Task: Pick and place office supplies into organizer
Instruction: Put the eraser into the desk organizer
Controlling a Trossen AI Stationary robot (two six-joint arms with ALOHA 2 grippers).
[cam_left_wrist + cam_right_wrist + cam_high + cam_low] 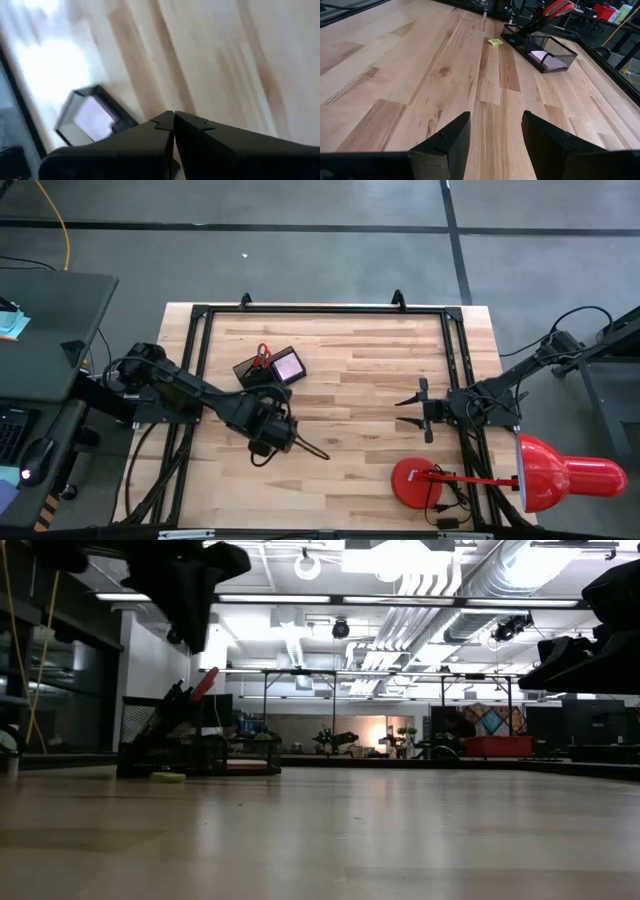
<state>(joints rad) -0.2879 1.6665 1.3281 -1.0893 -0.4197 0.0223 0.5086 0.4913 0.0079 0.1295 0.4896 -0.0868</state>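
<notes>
The left pincer (pixel 322 454) is closed, apparently on nothing. The organizer (pixel 268 368) sits just behind that arm, scissors (pixel 262 357) and a pad (pixel 542 57) inside it. The right pincer (pixel 410 411) waits open, well apart, the eraser (pixel 495 42) beside the organizer.
</notes>
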